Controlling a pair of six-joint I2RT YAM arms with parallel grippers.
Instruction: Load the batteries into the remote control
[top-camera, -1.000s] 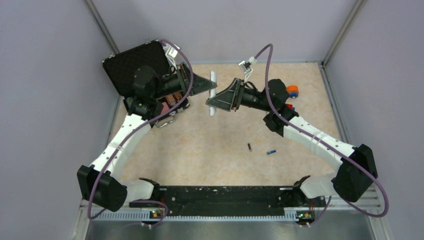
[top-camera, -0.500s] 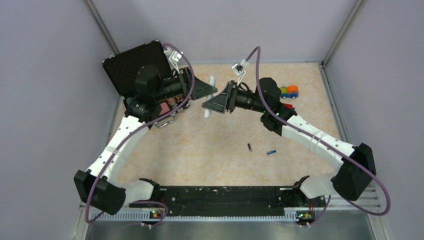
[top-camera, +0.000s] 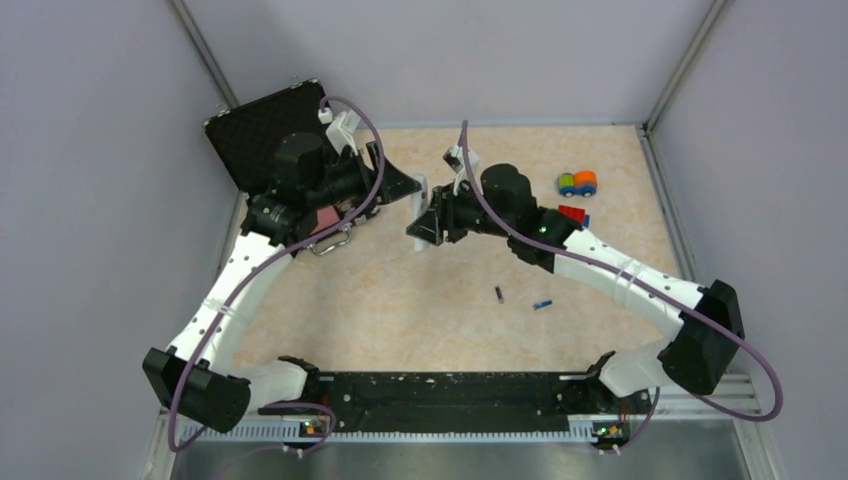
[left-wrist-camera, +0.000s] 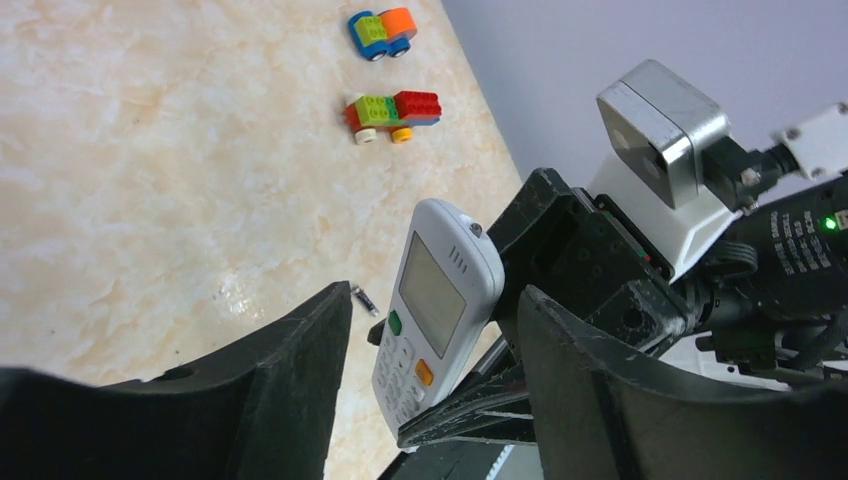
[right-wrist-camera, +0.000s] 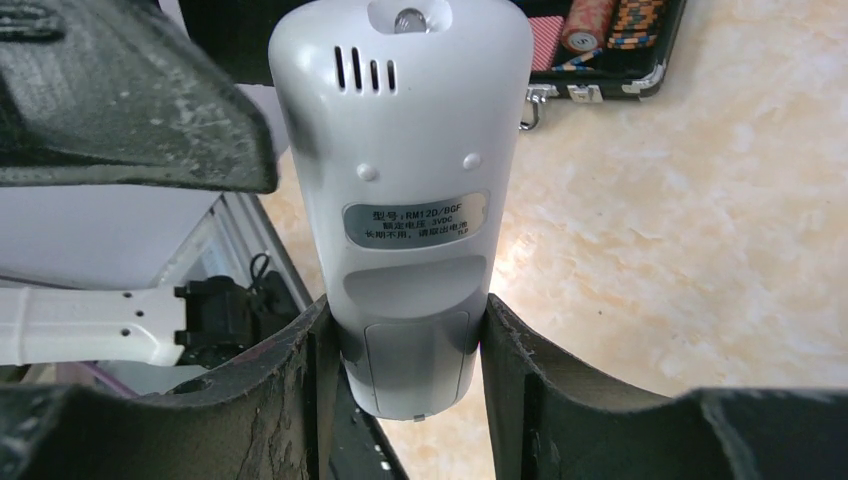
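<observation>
Right gripper (right-wrist-camera: 405, 312) clamps remote (right-wrist-camera: 400, 190) at lower end (back facing its camera). Left gripper (left-wrist-camera: 435, 300) wide open, empty. Batteries (top-camera: 498, 293) on table (top-camera: 400, 300).

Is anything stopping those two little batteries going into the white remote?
Yes. The remote's back cover looks still shut, and the right gripper grips right across it. The black battery and blue battery lie on the table.

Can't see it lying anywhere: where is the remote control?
The remote control is held aloft in the right end effector, far centre of the top view, beside the left end effector.
</observation>
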